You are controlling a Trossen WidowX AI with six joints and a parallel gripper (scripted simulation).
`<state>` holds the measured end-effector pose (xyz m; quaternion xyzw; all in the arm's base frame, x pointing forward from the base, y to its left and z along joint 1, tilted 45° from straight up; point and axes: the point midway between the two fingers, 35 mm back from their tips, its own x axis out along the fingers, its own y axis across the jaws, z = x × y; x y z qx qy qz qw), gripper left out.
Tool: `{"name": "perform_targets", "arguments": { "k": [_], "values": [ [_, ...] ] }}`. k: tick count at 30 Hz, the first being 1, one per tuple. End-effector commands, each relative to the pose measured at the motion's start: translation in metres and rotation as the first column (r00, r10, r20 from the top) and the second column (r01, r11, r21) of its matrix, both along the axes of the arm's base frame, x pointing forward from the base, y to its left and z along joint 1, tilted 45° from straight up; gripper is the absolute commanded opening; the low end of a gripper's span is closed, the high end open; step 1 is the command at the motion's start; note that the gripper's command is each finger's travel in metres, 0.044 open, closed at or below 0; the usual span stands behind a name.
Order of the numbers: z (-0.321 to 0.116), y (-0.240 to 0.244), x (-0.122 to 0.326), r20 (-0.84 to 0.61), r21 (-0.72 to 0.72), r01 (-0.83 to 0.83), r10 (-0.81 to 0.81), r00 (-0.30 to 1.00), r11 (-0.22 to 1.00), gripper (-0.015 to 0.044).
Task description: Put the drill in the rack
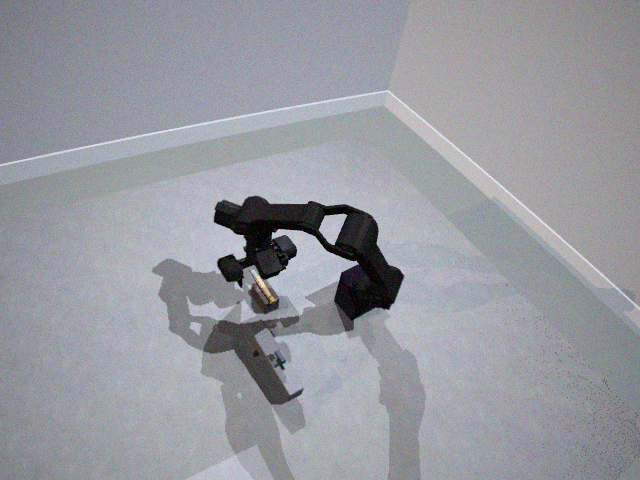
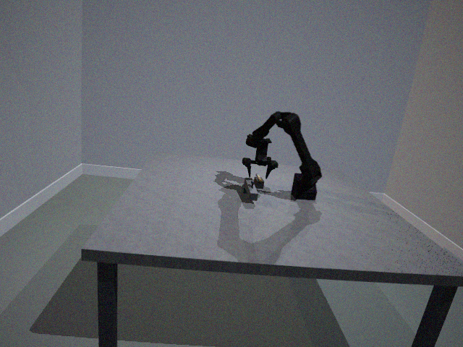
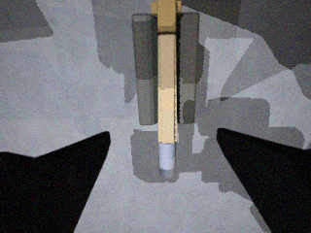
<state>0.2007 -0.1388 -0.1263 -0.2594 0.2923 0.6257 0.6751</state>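
Note:
The drill, a tan bar (image 1: 264, 288) (image 2: 258, 178) (image 3: 167, 107) with a pale grey tip (image 3: 166, 154), lies lengthwise between the two grey walls of the rack (image 1: 262, 304) (image 2: 258, 184) (image 3: 144, 58). Its tip end sticks out past the walls. My gripper (image 1: 255, 277) (image 2: 258, 177) (image 3: 163, 135) is wide open above the drill's tip end, one finger on each side, touching nothing that I can see. A small blue piece (image 1: 279, 355), seemingly the key, sits by the grey fixture (image 1: 266, 369); whether it is pressed down is too small to tell.
The fixture with its upright wall (image 2: 250, 194) stands close to the rack, on its near side in the exterior view. The arm's dark base (image 1: 356, 291) (image 2: 303, 186) is to the right. The table's front edge (image 2: 224, 264) shows at the bottom of that view.

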Motion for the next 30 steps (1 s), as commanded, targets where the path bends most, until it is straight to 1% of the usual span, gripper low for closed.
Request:
{"name": "perform_targets", "arguments": {
  "k": [1,9,12,14,16,19,21,23,26,28,30],
  "values": [
    [0.012,-0.013,-0.001,0.005,-0.009,-0.003,0.003,1.0,1.0,0.044],
    [0.038,-0.04,-0.002,0.005,-0.011,-0.003,0.003,1.0,1.0,0.044],
    [0.034,-0.038,0.0,-0.004,-0.011,0.018,-0.018,1.0,1.0,0.044],
    [0.036,-0.05,0.0,-0.057,-0.05,0.14,-0.143,0.988,0.989,0.044],
    [0.039,-0.069,0.001,-0.122,-0.108,0.321,-0.333,0.935,0.941,0.044],
    [0.046,-0.099,0.0,-0.186,-0.191,0.57,-0.599,0.778,0.799,0.044],
    [0.053,-0.119,-0.002,-0.211,-0.237,0.71,-0.749,0.628,0.663,0.044],
    [0.06,-0.139,-0.006,-0.225,-0.274,0.823,-0.865,0.449,0.499,0.044],
    [0.074,-0.169,-0.013,-0.237,-0.306,0.927,-0.96,0.147,0.217,0.044],
    [0.084,-0.189,-0.02,-0.245,-0.312,0.95,-0.968,-0.062,0.018,0.044],
    [0.091,-0.201,-0.025,-0.252,-0.31,0.945,-0.95,-0.184,-0.101,0.044]
  ]
}}
